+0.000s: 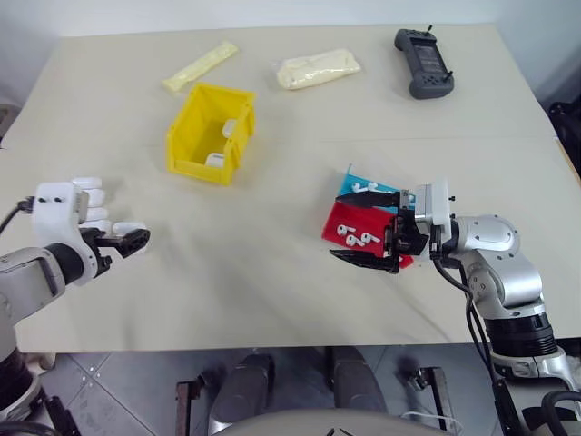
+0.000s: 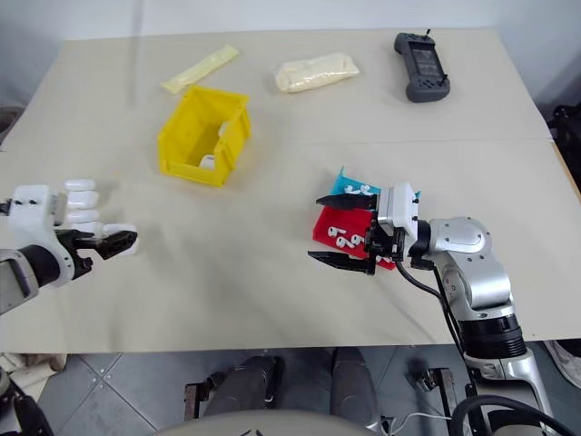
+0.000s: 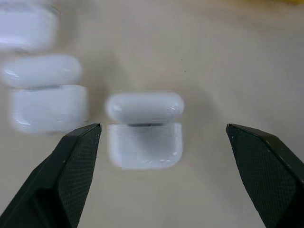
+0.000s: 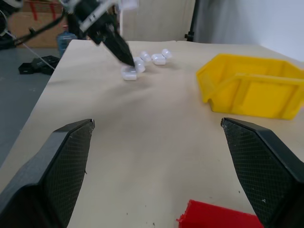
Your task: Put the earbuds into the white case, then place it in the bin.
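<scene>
The left gripper (image 3: pixel 161 142) hangs with its fingers spread wide, holding nothing; a white case (image 3: pixel 145 130) lies just ahead between them, lid shut. It looks light, hard and glossy — likely slippery — so pinch its flat sides. The right gripper (image 1: pixel 377 232), also spread and unladen, hovers over earbuds (image 1: pixel 356 237) on a tray (image 1: pixel 338 218) — the bin (image 1: pixel 211 133) stands well apart.
</scene>
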`<action>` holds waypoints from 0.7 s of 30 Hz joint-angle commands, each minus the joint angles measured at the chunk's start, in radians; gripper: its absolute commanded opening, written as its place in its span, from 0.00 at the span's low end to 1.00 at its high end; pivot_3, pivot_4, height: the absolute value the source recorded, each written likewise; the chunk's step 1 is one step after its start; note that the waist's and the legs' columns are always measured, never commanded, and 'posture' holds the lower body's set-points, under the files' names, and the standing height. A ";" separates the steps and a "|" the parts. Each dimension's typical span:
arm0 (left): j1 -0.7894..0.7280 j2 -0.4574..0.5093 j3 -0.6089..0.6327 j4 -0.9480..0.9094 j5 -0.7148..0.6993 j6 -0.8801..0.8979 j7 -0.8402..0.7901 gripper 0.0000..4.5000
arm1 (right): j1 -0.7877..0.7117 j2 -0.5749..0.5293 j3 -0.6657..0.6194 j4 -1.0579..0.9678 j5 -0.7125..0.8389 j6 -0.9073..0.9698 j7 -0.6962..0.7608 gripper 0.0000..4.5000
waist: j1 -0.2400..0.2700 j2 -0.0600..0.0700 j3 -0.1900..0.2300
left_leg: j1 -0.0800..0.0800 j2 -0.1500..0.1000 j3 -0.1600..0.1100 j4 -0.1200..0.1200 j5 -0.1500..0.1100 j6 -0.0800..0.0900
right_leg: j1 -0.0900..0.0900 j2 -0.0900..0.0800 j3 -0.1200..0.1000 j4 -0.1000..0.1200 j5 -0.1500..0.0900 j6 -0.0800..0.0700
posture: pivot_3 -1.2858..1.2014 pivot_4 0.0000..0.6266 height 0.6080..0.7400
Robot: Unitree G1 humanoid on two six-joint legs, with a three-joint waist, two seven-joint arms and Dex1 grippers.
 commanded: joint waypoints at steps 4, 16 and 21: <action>-0.021 -0.010 -0.027 0.052 0.021 0.013 0.059 0.99 | 0.012 0.014 -0.015 -0.060 0.017 0.000 -0.036 1.00 | -0.001 0.000 0.000 | 0.000 0.000 0.000 0.001 0.000 0.000 | 0.000 0.000 -0.001 0.000 0.000 0.000 | 0.52 0.24 1.00; -0.041 -0.043 -0.011 0.097 0.024 0.013 0.096 0.99 | 0.048 0.026 -0.003 -0.099 0.016 0.003 -0.072 1.00 | 0.012 0.000 0.000 | 0.001 0.000 0.001 0.002 0.000 0.000 | 0.000 0.000 0.000 0.000 0.000 -0.001 | 0.52 0.24 1.00; -0.050 -0.029 -0.047 0.101 0.015 0.013 0.071 0.99 | 0.053 0.033 0.002 -0.102 0.014 0.003 -0.081 1.00 | 0.012 0.000 0.000 | 0.001 0.000 0.001 0.002 0.000 0.000 | 0.000 0.000 0.000 0.000 0.000 -0.001 | 0.52 0.24 1.00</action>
